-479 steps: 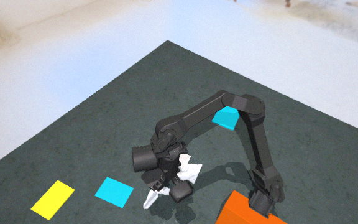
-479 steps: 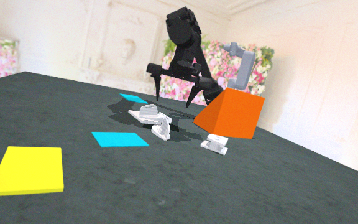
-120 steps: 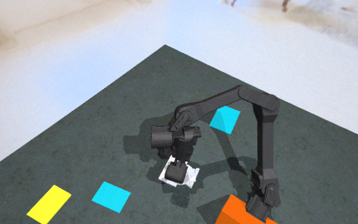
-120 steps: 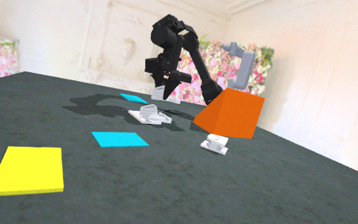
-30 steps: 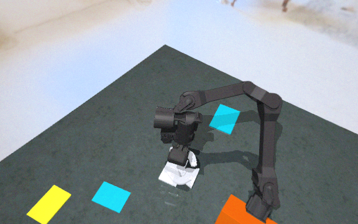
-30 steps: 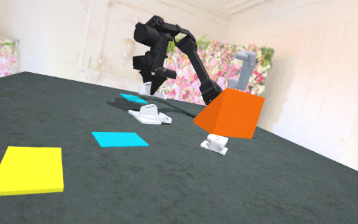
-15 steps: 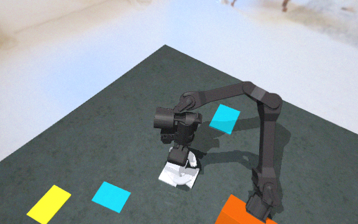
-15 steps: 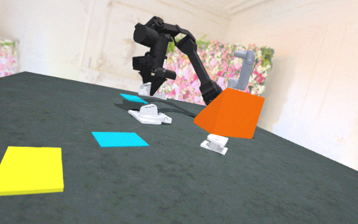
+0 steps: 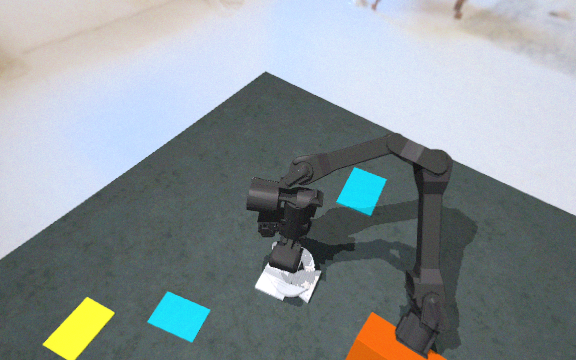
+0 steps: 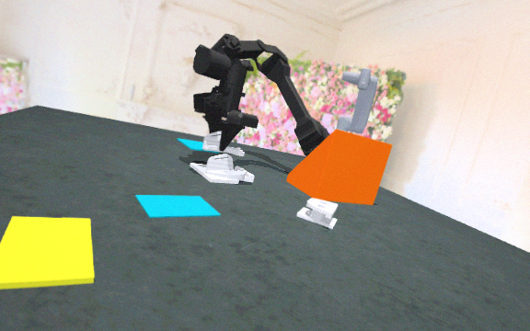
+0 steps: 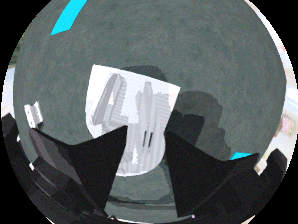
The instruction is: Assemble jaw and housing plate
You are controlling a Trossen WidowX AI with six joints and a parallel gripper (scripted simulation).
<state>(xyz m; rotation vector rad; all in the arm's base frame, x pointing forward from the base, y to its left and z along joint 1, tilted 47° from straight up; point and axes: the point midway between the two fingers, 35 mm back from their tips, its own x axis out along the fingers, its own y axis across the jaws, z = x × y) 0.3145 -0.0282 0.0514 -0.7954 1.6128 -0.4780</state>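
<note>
A white base plate [image 9: 267, 281] [image 10: 204, 172] [image 11: 171, 91] lies on the dark table. One white jaw [image 10: 220, 162] [image 11: 111, 100] stands on it. My gripper [image 9: 286, 269] [image 10: 219, 143] [image 11: 147, 133] points down and is shut on the other white jaw [image 9: 308, 257] [image 10: 212, 141] [image 11: 148, 112]. In the exterior view this held jaw hangs above the base, with a gap between them. The pins are hidden or too small to tell. A small white part [image 10: 318, 211] [image 11: 34, 115], perhaps the housing plate, rests in front of the orange block.
An orange block [image 9: 375, 337] [image 10: 348, 170] stands by the arm's foot, with a grey bracket [image 10: 362, 103] above it in the exterior view. Two cyan squares [image 9: 362, 191] [image 9: 179, 316] [image 10: 178, 206] and a yellow slab [image 9: 79, 328] [image 10: 41, 250] lie on the table.
</note>
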